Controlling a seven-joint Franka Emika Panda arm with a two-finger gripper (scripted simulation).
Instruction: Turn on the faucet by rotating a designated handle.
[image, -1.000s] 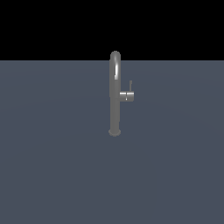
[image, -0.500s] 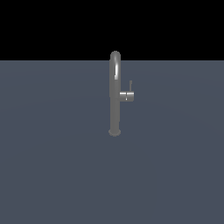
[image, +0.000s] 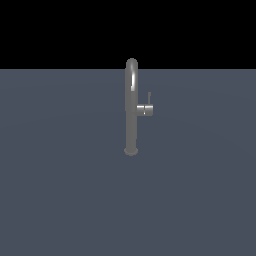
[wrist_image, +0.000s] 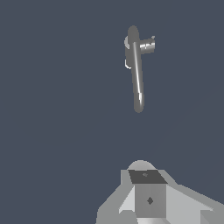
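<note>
The faucet (image: 131, 107) stands upright and alone on the flat grey floor (image: 60, 200), a tall slim metallic pipe with an arched top and a small round base. The handle (image: 145, 109) juts from the pipe's side toward the exterior view's right, roughly midway up: a short grey stub with a thin lever rod rising straight up from it, parallel to the pipe. In the wrist view the faucet (wrist_image: 135, 70) is seen from above, its arch foreshortened, with the handle (wrist_image: 147, 45) a small stub beside the pipe. The gripper (wrist_image: 146, 199) shows only as a pale grey block, well apart from the faucet and touching nothing; its fingertips are out of sight, so whether the jaws are wide or narrow cannot be told. The arm is absent from the exterior view. The coming move likely calls for closing that gap toward the handle's side of the pipe.
</note>
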